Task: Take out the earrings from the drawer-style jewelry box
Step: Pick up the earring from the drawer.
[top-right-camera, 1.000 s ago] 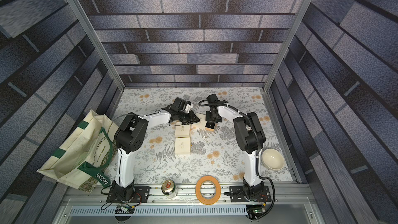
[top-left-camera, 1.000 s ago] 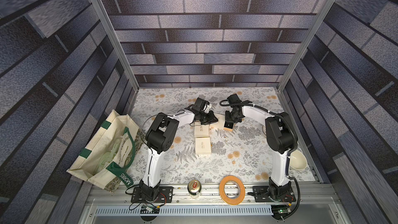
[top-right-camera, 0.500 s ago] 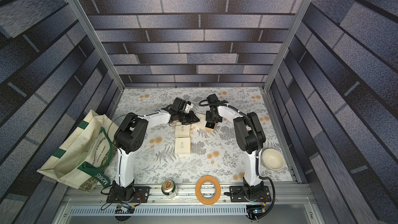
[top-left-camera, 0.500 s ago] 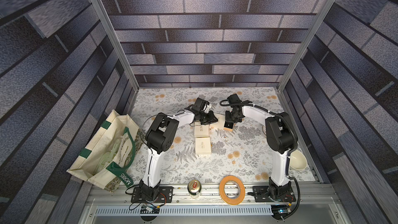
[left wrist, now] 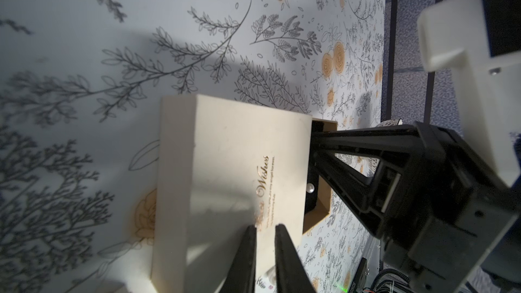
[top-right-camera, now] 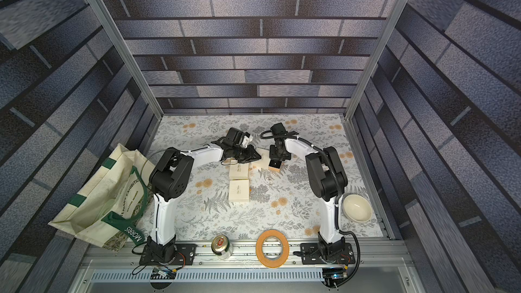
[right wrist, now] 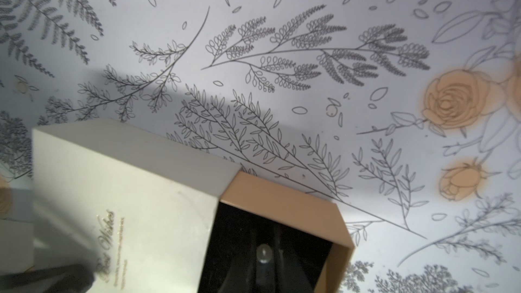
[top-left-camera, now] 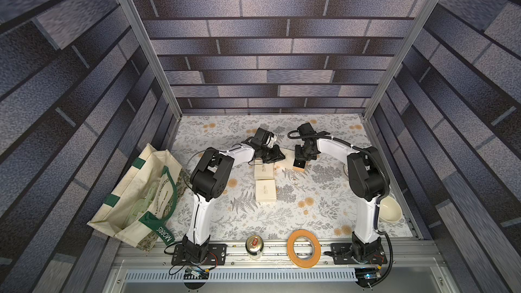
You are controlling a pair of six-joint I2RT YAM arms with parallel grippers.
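Along the near rail stand a drinks can (top-left-camera: 254,246) and an orange tape roll (top-left-camera: 290,248), between the 2 arm bases. A cream and green tote bag (top-left-camera: 135,201) slumps at the left edge of the floral cloth (top-left-camera: 310,207). A pale bowl (top-right-camera: 357,208) sits beside the right arm.

Further in, 2 closed cream boxes lie close together near the middle of the cloth, the nearer box (top-left-camera: 265,191) in front of the farther box (top-left-camera: 264,171).

Just beyond them the jewelry box (left wrist: 225,164) lies flat, its tan drawer (right wrist: 282,195) slid partway out toward the right arm. The left gripper (left wrist: 265,226) comes down on the cream sleeve beside the gold lettering. Its jaws stand narrow, with only a slit between them and nothing in it, and the tips meet the lid.

The right gripper (left wrist: 313,147) reaches into the open drawer from the other side, its 2 fingers drawn in to a narrow gap. On the drawer's black lining lies 1 pearl-like earring (right wrist: 263,250). In the right wrist view it sits in line between the dark fingers, but black on black hides the tips, so I cannot tell whether it is pinched or only lies between them. The left wrist view shows a pale bead on the lining just beside those fingers.

Behind the box, cloth runs to the brick-patterned back wall (top-left-camera: 253,52).
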